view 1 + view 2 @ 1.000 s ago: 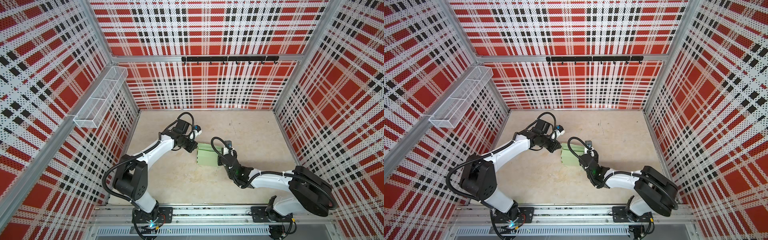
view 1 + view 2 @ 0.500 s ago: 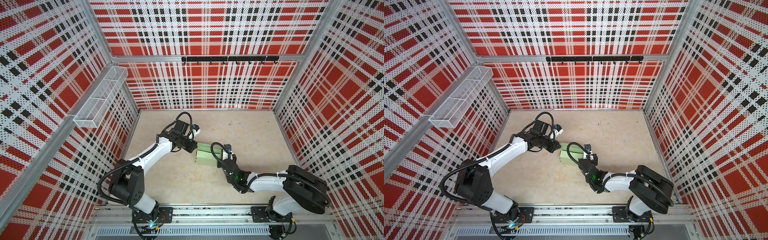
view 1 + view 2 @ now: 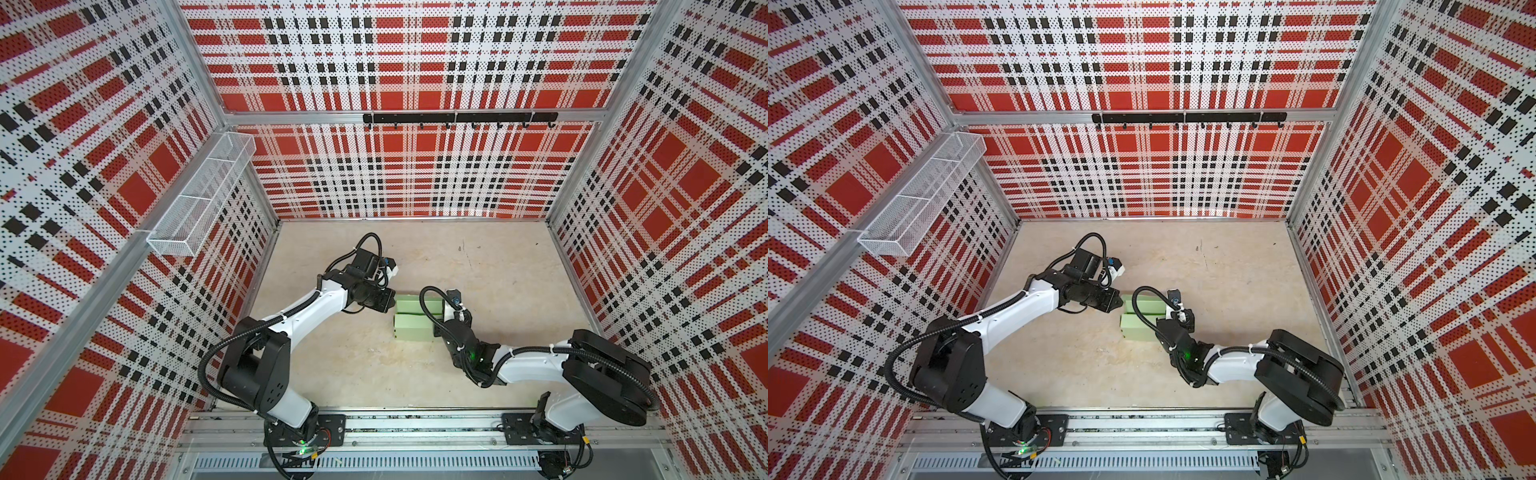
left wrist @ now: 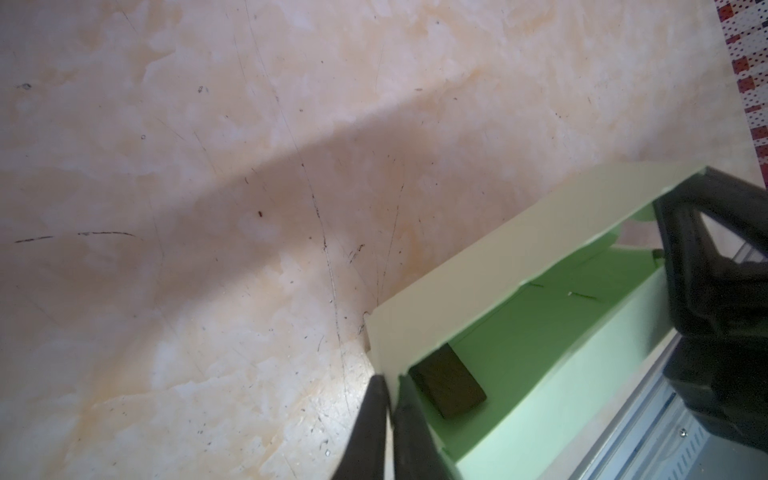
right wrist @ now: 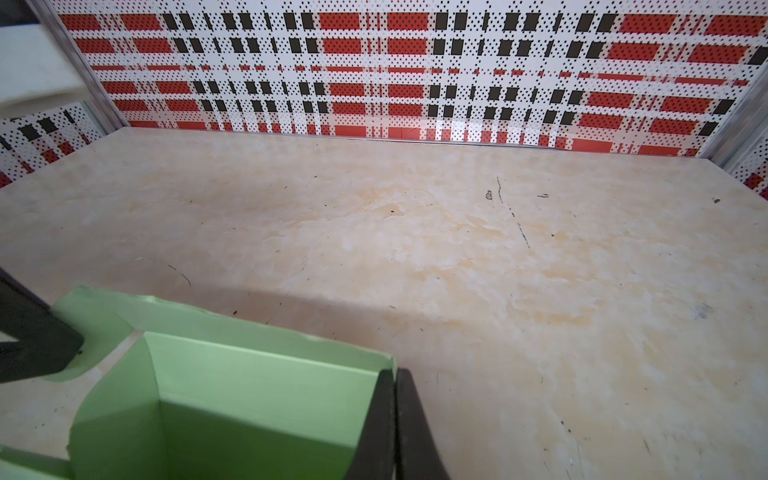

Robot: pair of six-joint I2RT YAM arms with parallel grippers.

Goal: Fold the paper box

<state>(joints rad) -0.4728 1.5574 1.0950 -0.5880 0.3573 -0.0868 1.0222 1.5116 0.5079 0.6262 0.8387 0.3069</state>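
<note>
Two grippers, left (image 4: 388,386) and right (image 5: 394,374), stay pinched on opposite paper box (image 3: 413,330) walls. The box has shifted slightly toward the tabletop's (image 3: 374,374) front edge; folding appears unfinished.

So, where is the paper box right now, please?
In both top views the paper box sits centrally, between the left tool at its left end and the right tool at its right.

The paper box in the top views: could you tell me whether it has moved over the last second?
Yes, slightly: the paper box has slid toward the front rail, away from the back wall.
</note>
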